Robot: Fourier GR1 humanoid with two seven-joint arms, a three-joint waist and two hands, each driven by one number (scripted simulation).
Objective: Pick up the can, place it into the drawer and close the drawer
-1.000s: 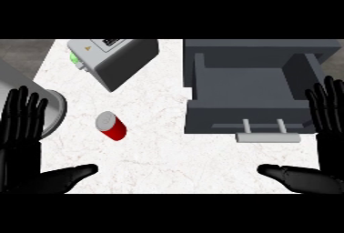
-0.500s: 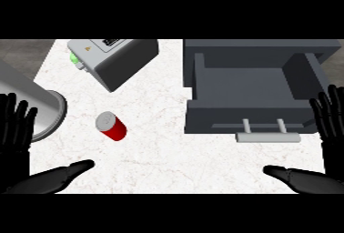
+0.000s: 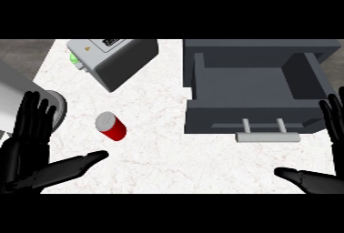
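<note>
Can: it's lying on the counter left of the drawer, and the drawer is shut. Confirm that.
Not quite. The can does lie on the counter left of the drawer, but the drawer is open, pulled out with its inside showing empty, as the head view shows.

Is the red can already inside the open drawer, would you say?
No, the can lies on the white counter, left of the open drawer.
</note>
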